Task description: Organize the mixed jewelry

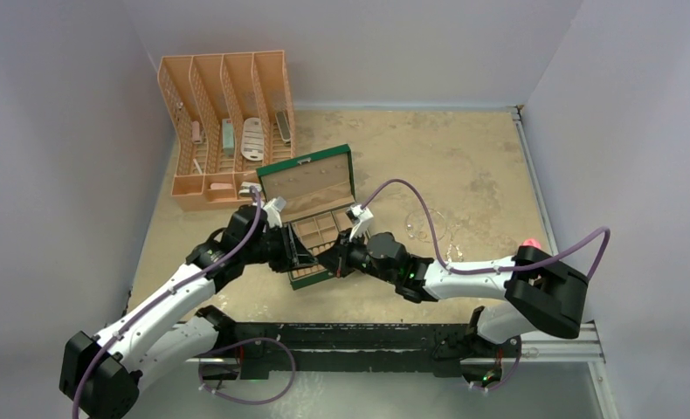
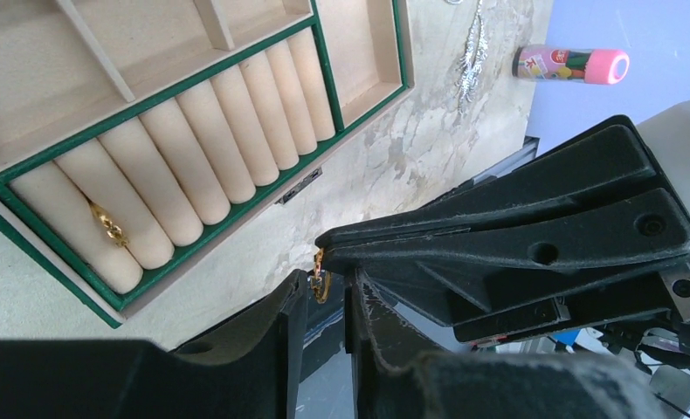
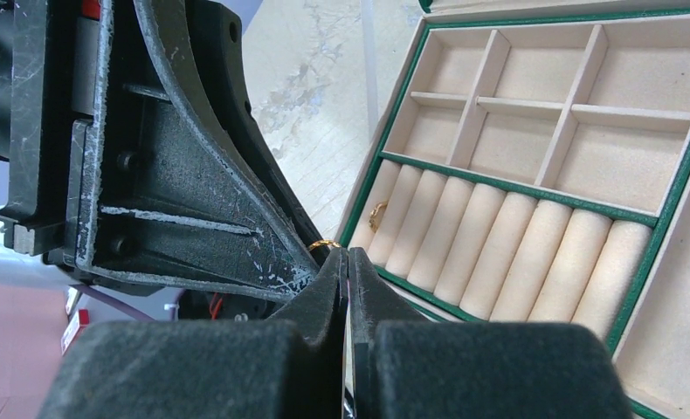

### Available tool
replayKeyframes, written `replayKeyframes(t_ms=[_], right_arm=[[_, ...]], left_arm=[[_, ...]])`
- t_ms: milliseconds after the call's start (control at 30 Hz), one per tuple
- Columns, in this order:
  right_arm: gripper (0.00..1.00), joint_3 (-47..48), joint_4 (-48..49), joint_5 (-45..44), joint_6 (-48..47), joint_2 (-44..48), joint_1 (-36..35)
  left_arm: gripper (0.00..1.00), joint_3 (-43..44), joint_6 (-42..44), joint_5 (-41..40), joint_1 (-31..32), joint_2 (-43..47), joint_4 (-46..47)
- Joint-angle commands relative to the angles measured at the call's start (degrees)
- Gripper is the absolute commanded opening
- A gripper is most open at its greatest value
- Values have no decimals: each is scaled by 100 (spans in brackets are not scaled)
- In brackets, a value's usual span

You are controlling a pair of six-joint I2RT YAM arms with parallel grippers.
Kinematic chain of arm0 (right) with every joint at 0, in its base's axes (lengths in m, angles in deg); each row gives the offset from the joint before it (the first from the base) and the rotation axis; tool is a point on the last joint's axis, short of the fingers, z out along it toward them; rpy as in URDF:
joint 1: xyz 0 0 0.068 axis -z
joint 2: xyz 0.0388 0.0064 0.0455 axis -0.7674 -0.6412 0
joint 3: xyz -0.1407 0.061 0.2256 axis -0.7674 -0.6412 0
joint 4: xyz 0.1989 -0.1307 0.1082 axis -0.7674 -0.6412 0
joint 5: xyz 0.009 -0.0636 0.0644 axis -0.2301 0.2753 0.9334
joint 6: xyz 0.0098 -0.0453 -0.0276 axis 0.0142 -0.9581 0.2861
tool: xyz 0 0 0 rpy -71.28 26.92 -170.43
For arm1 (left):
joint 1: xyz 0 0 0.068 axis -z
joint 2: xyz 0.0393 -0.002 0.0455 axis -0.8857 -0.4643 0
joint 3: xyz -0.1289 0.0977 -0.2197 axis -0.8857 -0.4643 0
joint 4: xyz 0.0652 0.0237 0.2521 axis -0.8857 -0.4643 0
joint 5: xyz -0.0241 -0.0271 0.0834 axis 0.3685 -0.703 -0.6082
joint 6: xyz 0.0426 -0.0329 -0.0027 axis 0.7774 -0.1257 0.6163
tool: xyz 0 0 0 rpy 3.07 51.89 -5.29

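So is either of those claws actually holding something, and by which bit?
Yes: the right gripper pinches a small gold ring by the edge of its band, at its very tip. The left gripper is parted around it, seemingly not gripping.

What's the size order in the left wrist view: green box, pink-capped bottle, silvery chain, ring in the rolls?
Green box, pink-capped bottle, silvery chain, gold ring. Bottle and chain look similar in length; bottle is thicker.
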Motion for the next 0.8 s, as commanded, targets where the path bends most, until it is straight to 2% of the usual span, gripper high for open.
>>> replayKeyframes(t_ms=[0,367,633,767], right_arm=[[0,-42,419,-71,-8,228,-19],[0,-226,567,15,-144,430,-19],[0,-230,612,72,-172,389,-19],[0,-239,639,53,-160,385,-19]], left_arm=[[21,55,24,77,-9,127,247],[23,73,48,-455,-15,564,10],[22,16,-4,-247,-15,583,168],[17,-5,-40,-165,-17,557,211]])
